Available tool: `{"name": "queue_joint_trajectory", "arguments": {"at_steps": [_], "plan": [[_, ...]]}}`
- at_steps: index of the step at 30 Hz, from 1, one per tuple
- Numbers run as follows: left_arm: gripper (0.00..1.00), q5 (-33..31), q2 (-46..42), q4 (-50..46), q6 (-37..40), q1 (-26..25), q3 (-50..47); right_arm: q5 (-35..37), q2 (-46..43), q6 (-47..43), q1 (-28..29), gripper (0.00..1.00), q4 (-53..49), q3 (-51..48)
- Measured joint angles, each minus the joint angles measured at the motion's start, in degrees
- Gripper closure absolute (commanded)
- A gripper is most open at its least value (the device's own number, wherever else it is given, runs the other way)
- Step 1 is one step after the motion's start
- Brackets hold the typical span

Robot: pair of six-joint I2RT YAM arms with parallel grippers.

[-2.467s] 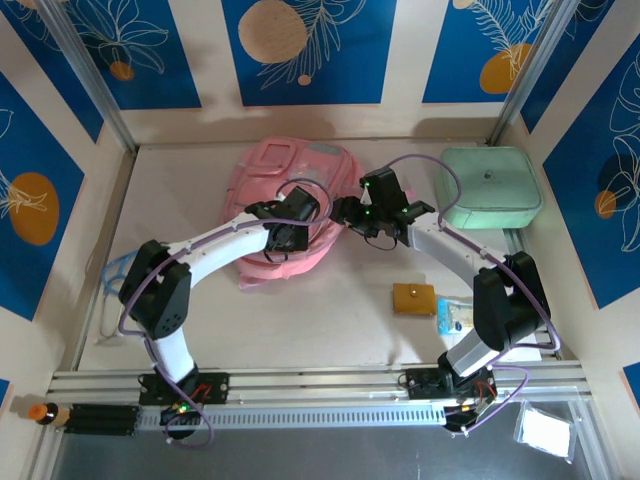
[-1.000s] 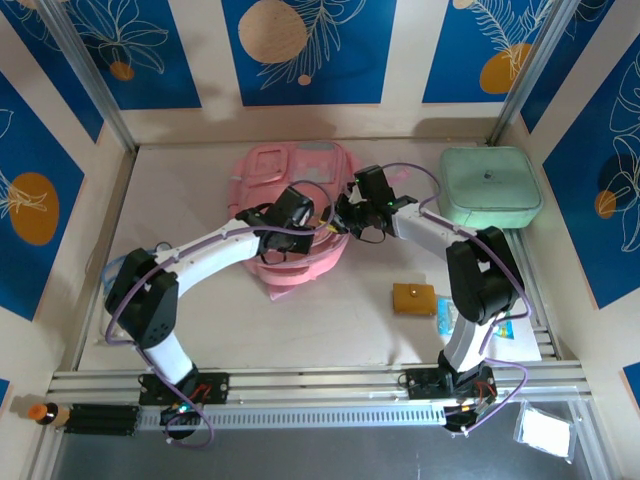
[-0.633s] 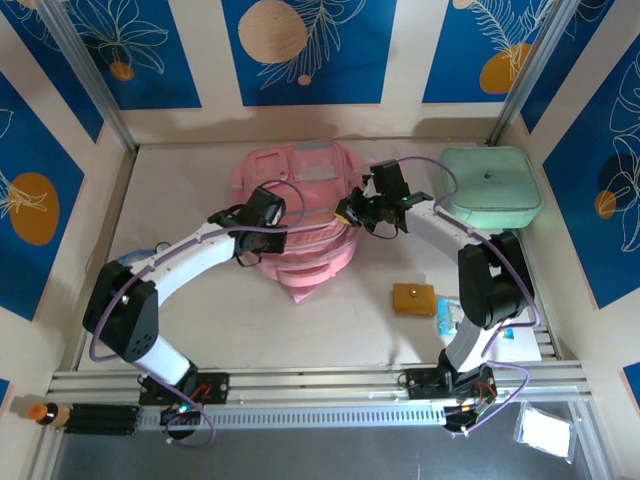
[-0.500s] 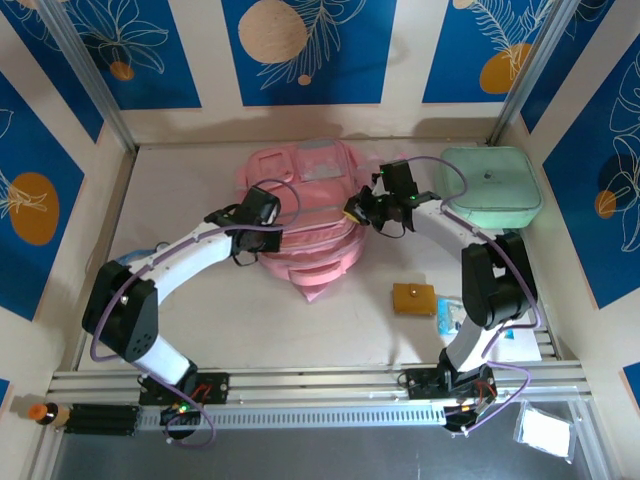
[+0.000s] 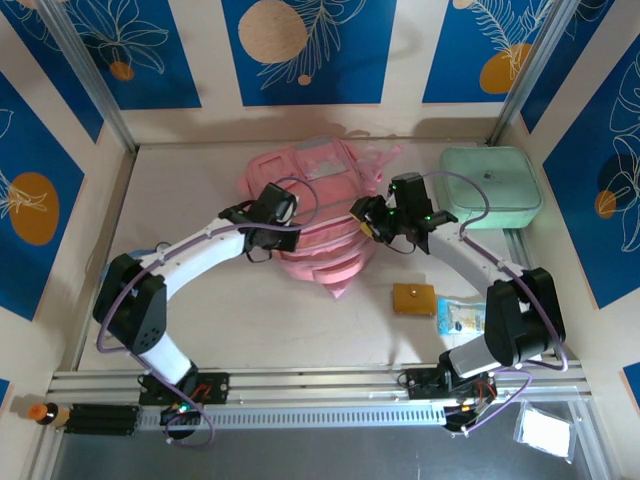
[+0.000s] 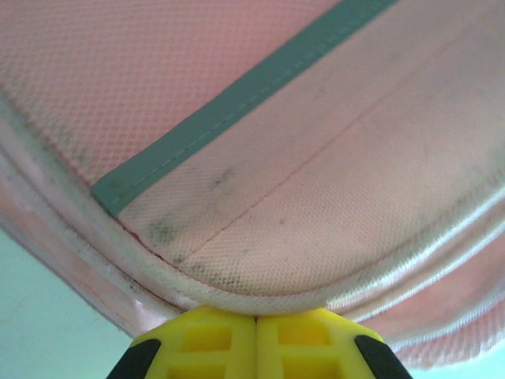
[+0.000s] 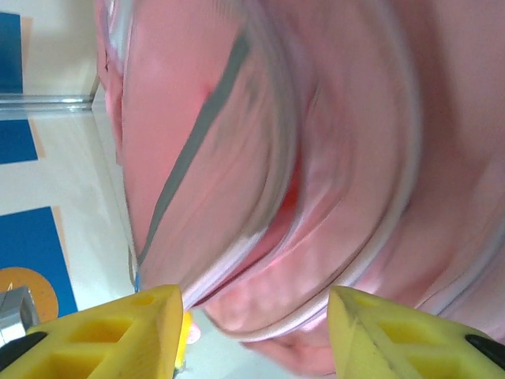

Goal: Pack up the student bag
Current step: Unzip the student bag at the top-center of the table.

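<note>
Both flank the student bag (image 5: 320, 165): left hand (image 6: 256, 317) pinching it, right hand (image 7: 254, 306) open

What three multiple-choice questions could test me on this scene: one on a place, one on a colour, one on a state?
1. The mint-green case lies: A) left of the student bag B) on top of it C) right of it.
2. The student bag is: A) pink B) blue C) black.
3. The right gripper is: A) shut B) open C) clamped on the case.
Answers: 1 C, the case sits by the right wall; 2 A, its fabric is pink; 3 B, a wide gap parts its fingers.
</note>
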Motion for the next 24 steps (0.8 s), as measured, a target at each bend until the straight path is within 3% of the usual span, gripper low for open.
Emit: {"name": "queue_joint_trajectory", "arguments": {"at_steps": [11, 14, 18, 21, 24], "plan": [[1.00, 2.9, 4.1, 1.9, 0.0, -4.3, 3.7, -1.1, 4.2, 5.6, 3.2, 0.50, 3.0, 0.5], [1.00, 3.1, 4.1, 2.1, 0.0, -4.3, 3.7, -1.1, 4.8, 5.8, 3.2, 0.60, 3.1, 0.9], [1.00, 2.9, 4.3, 1.3, 0.1, -4.3, 4.0, -1.0, 7.8, 5.6, 2.9, 0.85, 3.7, 3.3], [1.00, 2.1, 4.9, -0.1, 0.2, -4.3, 5.0, -0.9, 8.8, 5.0, 2.5, 0.93, 3.1, 4.4], [1.00, 0.7, 4.9, -1.0, 1.0, -3.7, 5.0, -0.9, 8.8, 4.1, 1.9, 0.94, 2.0, 4.7]]}}
